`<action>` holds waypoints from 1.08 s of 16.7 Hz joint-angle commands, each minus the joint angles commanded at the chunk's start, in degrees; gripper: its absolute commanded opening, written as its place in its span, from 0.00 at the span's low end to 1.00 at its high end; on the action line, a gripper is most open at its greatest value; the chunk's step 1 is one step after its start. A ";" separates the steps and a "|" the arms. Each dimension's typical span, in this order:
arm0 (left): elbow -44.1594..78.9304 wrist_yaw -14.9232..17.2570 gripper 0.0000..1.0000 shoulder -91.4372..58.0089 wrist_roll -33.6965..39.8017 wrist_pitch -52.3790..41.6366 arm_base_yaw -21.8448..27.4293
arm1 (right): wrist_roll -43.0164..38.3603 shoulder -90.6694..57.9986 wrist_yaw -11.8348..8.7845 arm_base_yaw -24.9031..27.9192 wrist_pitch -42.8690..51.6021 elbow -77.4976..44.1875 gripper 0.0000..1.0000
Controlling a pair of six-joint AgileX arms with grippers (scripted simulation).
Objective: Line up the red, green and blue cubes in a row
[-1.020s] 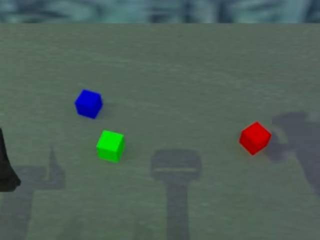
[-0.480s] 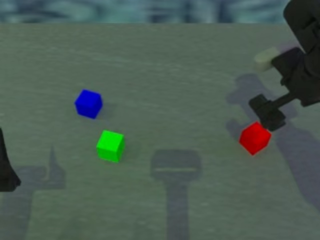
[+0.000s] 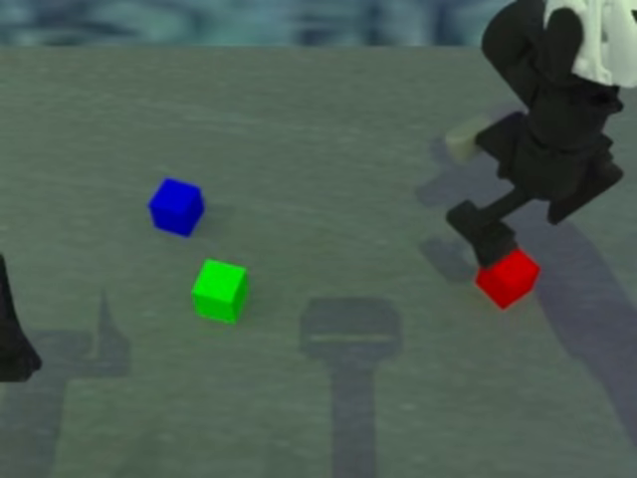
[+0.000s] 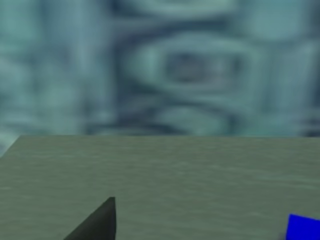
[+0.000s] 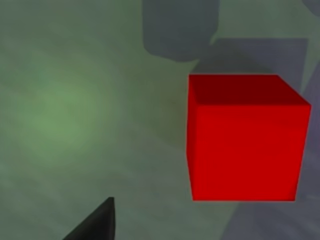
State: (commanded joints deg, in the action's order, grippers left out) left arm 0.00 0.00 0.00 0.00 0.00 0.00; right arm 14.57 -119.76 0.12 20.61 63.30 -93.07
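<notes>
My right end effector (image 3: 490, 239) hovers at right of frame, red cube (image 3: 508, 277) just below-right; its opening I cannot tell.

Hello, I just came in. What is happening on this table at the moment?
The right gripper is right above the small bright red cube on the right side of the grey-green table; the cube sits on the table, not lifted. The bright green cube and the deep blue cube lie apart on the left side, untouched. The left arm is parked at the left edge. No row is formed yet.
</notes>
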 joint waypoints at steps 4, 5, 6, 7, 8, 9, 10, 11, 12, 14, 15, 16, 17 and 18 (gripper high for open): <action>0.00 0.00 1.00 0.00 0.00 0.00 0.00 | -0.05 0.15 0.00 -0.31 -0.12 0.16 1.00; 0.00 0.00 1.00 0.00 0.00 0.00 0.00 | -0.03 0.06 0.00 -0.28 -0.31 0.31 1.00; 0.00 0.00 1.00 0.00 0.00 0.00 0.00 | 0.05 -0.30 0.00 -0.18 -1.07 0.88 1.00; 0.00 0.00 1.00 0.00 0.00 0.00 0.00 | 0.07 -0.91 0.01 -0.11 -2.42 1.76 1.00; 0.00 0.00 1.00 0.00 0.00 0.00 0.00 | 0.05 -1.76 0.02 -0.07 -4.38 2.87 1.00; 0.00 0.00 1.00 0.00 0.00 0.00 0.00 | 0.01 -2.75 0.02 -0.05 -6.92 4.15 1.00; 0.00 0.00 1.00 0.00 0.00 0.00 0.00 | -0.05 -3.83 0.03 -0.03 -9.81 5.54 1.00; 0.00 0.00 1.00 0.00 0.00 0.00 0.00 | -0.10 -4.88 0.04 0.00 -12.51 6.95 1.00; 0.00 0.00 1.00 0.00 0.00 0.00 0.00 | -0.13 -5.84 0.05 0.03 -14.64 8.21 1.00; 0.00 0.00 1.00 0.00 0.00 0.00 0.00 | -0.18 -7.19 0.06 0.08 -17.11 9.82 1.00; 0.00 0.00 1.00 0.00 0.00 0.00 0.00 | -0.19 -7.38 0.07 0.09 -17.42 10.04 1.00; 0.00 0.00 1.00 0.00 0.00 0.00 0.00 | -0.19 -7.38 0.07 0.09 -17.42 10.04 1.00; 0.00 0.00 1.00 0.00 0.00 0.00 0.00 | -0.19 -7.38 0.07 0.09 -17.42 10.04 1.00; 0.00 0.00 1.00 0.00 0.00 0.00 0.00 | -0.19 -7.38 0.07 0.09 -17.42 10.04 1.00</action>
State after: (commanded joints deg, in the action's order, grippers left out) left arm 0.00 0.00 0.00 0.00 0.00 0.00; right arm 14.38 -127.15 0.19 20.70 45.88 -83.03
